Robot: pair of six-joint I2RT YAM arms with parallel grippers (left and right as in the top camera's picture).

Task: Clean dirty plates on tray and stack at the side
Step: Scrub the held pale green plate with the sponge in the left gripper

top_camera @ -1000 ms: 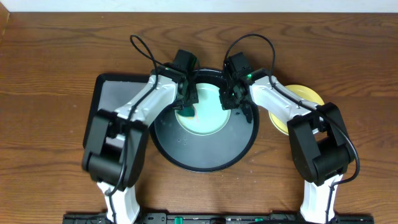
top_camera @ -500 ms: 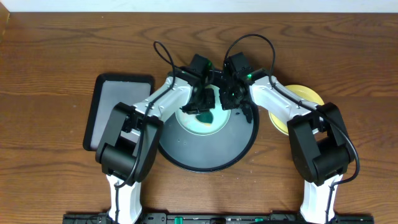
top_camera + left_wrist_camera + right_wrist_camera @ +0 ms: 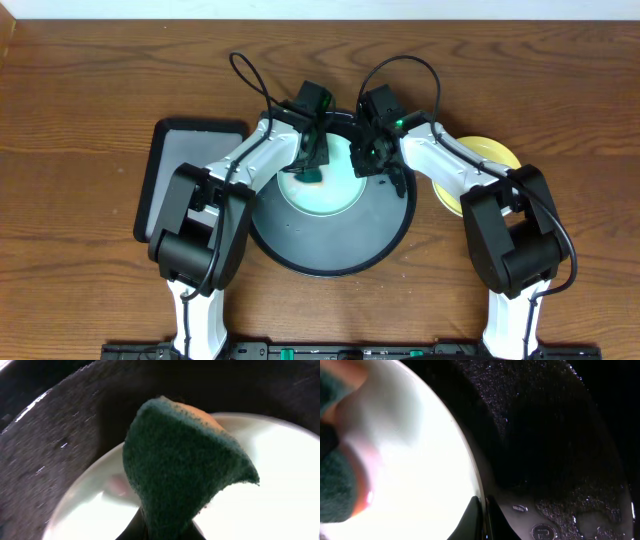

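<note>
Round black tray point(image 3: 330, 252): sits on the wooden table point(image 3: 90, 90), at the centre, between the two arms.
Mint plate point(image 3: 335, 198): lies flat inside the round black tray, in its far half, closer to the far rim than to the near one.
Left claw point(image 3: 314, 166): reaches in from the left and is closed on a green sponge point(image 3: 180, 465). The sponge's dark scouring face points toward the wrist camera and an orange backing shows at its upper edge.
Sponge on plate: the sponge is over the far-left part of the mint plate. It seems to press the surface, though the close view is too blurred to be sure.
Right claw point(image 3: 483, 512): its fingers are drawn close together on the right rim of the mint plate, apparently nipping that rim.
Yellow plate point(image 3: 492, 152): on the table to the right of the round black tray, partly hidden under the right arm.
Grey rectangular tray point(image 3: 180, 165): on the table, just left of the round black tray.
</note>
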